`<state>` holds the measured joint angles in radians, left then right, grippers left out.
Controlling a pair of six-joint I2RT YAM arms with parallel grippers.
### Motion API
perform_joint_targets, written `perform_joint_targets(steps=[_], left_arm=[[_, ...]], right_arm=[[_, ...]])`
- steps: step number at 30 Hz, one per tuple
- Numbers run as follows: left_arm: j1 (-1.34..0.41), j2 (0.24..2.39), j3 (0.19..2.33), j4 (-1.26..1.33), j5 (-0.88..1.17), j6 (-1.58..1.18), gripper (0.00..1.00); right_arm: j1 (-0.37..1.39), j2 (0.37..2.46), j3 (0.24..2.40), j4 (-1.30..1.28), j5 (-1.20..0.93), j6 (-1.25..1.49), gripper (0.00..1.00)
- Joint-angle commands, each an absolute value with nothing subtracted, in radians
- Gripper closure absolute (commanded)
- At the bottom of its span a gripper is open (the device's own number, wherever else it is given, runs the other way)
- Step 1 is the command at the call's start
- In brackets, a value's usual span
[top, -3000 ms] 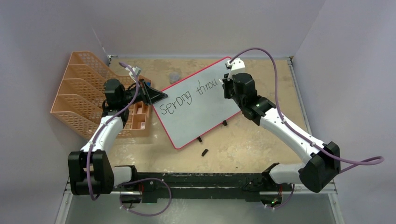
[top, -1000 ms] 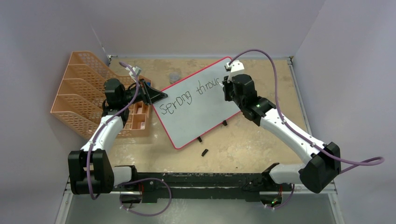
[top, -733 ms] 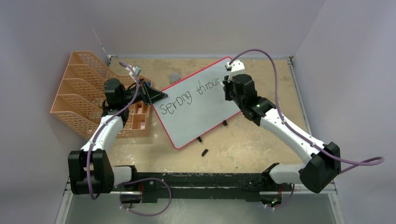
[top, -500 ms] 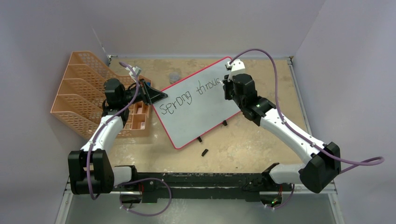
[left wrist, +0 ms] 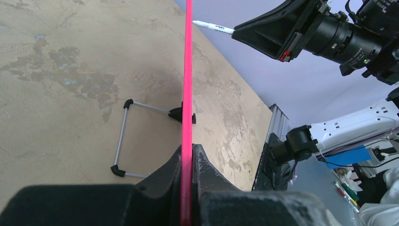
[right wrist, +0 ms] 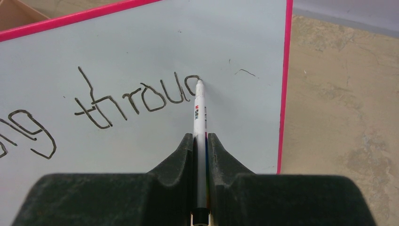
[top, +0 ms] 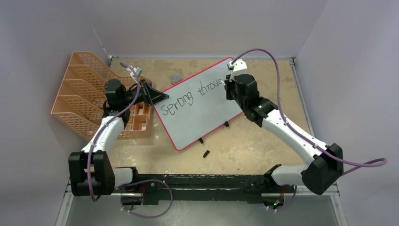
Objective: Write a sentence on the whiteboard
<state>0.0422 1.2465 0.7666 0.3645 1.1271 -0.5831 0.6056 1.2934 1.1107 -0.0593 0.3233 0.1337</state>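
While mid-word: one marker [right wrist: 199,117], one whiteboard [top: 197,120]

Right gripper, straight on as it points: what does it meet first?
The whiteboard. The marker shut in the right gripper seems to touch it with its tip, beside the last letter of the sentence.

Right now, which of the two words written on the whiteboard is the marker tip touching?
The second word, "throu", the unfinished one nearer the right edge of the whiteboard: the marker tip rests at its last letter. "Serong" lies farther left.
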Motion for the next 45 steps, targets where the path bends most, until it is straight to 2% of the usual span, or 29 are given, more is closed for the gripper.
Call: perform_joint_targets(steps=[1, 22, 45], left_arm=[[0.015, 1.255, 0.781, 0.345, 1.186, -0.545, 1.0], [0.015, 1.252, 0.779, 0.35, 1.188, -0.549, 1.0], [0.012, 1.254, 0.779, 0.348, 1.186, -0.548, 1.0]], right_arm=[[0.605, 1.284, 1.147, -0.034, 0.331, 0.123, 1.0], [0.605, 1.268, 1.096, -0.154, 0.297, 0.16, 1.0], [0.605, 1.255, 1.133, -0.158, 0.188, 0.161, 1.0]])
